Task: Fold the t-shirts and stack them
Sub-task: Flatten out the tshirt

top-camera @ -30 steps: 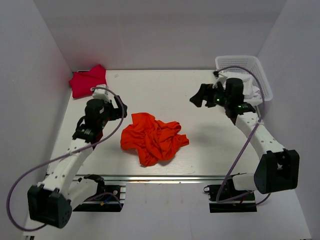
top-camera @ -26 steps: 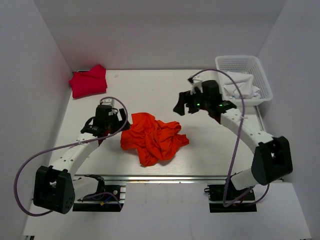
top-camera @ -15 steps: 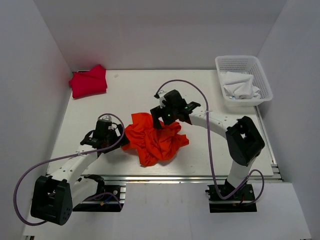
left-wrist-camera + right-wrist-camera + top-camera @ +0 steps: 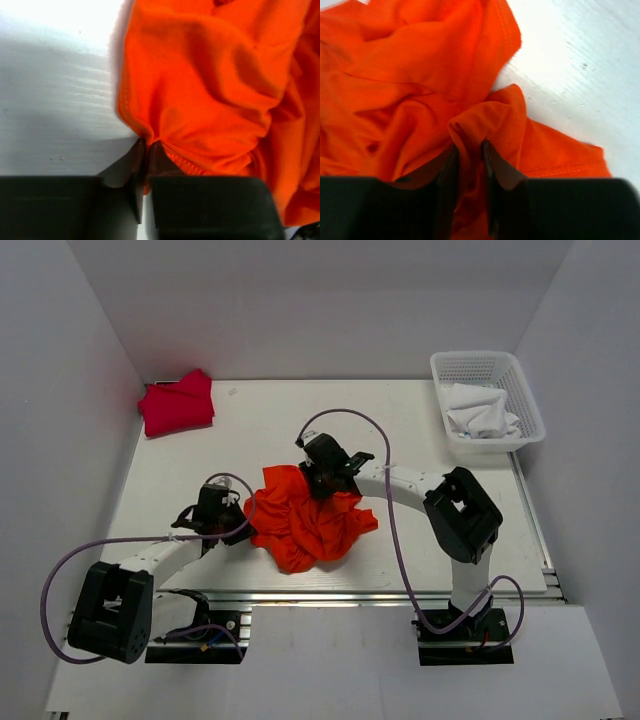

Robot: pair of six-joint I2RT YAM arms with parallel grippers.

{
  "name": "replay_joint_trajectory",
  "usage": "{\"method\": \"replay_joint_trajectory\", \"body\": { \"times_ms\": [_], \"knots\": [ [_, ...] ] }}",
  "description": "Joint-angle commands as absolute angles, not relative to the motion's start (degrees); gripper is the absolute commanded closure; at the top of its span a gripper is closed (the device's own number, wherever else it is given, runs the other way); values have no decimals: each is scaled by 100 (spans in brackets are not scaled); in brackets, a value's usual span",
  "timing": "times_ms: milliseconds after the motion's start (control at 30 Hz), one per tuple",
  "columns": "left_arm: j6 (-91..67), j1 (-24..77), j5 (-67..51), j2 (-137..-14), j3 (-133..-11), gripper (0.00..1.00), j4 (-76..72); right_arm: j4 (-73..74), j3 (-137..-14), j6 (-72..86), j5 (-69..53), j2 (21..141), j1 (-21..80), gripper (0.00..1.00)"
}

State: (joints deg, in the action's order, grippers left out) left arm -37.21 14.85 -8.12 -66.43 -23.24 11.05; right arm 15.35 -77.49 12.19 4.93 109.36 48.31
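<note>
The orange t-shirt [image 4: 310,525] lies crumpled in the middle of the table. My left gripper [image 4: 238,525] is at its left edge, shut on a pinch of the hem [image 4: 146,147]; orange cloth [image 4: 210,85] fills the right of that wrist view. My right gripper [image 4: 322,485] is at the shirt's far edge, shut on a raised fold of the cloth [image 4: 469,150], with more orange fabric [image 4: 410,75] bunched behind. The crimson-pink t-shirt [image 4: 178,400] lies folded at the back left corner, away from both grippers.
A white mesh basket [image 4: 480,355] at the back right holds a white cloth [image 4: 480,410]. White walls close in the table on the left, back and right. Bare tabletop [image 4: 300,420] lies between the shirts.
Both arms swung in from the sides to the orange t-shirt. Both grippers, open a second ago, have shut on its cloth.
</note>
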Motion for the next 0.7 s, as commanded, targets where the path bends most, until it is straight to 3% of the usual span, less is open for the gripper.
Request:
{"method": "replay_joint_trajectory", "body": {
  "times_ms": [0, 33, 67, 367, 667],
  "knots": [
    [-3700, 1512, -924, -6776, -2319, 94, 826, 1503, -7954, 1520, 1072, 10890, 4843, 74],
    [-3648, 1512, -871, -6776, -2390, 100, 913, 1442, -7902, 1555, 1177, 10829, 4834, 92],
    [-3595, 1512, -818, -6715, -2469, 100, 966, 1415, -7893, 1590, 1526, 10785, 4834, 100],
    [-2876, 1512, 604, -5854, -4049, 100, 1457, 1046, -7559, 1504, 3398, 9231, 4553, 100],
    [-2435, 1512, 1650, -5459, -5377, 100, 1775, 502, -7225, 906, 4385, 7710, 4070, 100]
  ]
}}
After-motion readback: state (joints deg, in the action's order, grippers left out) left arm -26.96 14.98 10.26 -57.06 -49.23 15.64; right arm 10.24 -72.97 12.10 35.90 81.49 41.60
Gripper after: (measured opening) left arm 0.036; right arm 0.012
